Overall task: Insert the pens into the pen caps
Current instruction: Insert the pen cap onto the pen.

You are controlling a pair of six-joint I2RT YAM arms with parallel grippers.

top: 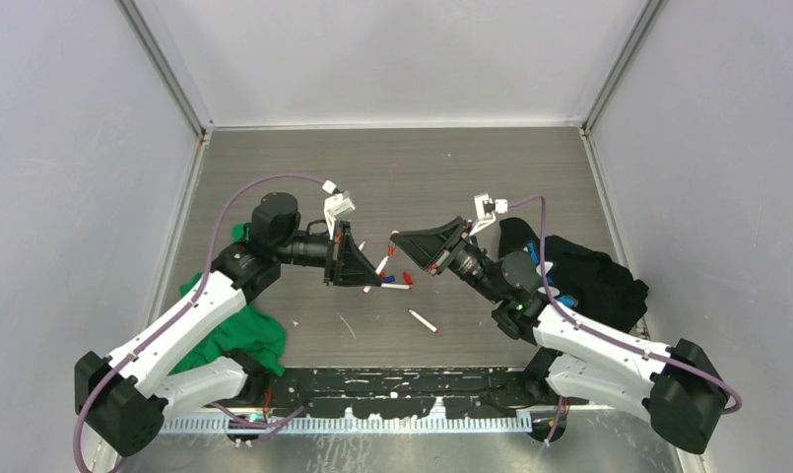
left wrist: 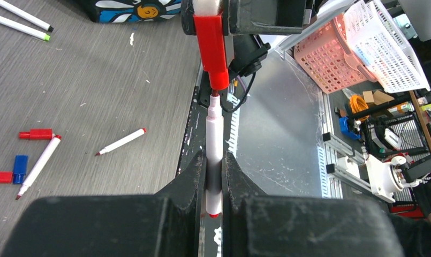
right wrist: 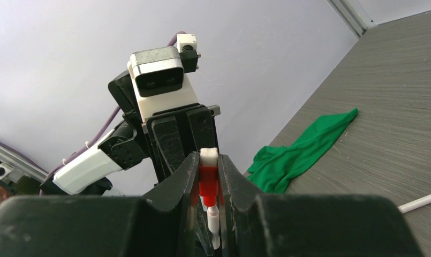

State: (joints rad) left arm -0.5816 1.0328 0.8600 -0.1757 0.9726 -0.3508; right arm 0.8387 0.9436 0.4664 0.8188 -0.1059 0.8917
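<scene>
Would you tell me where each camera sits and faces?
Top external: above and behind, looking down on the table; left arm and right arm show.
Left wrist: on the left arm, facing the red cap; left gripper holds the pen.
Right wrist: on the right arm, facing the left arm; right gripper holds the red cap.
Shared: both wrists show pen and red cap.
</scene>
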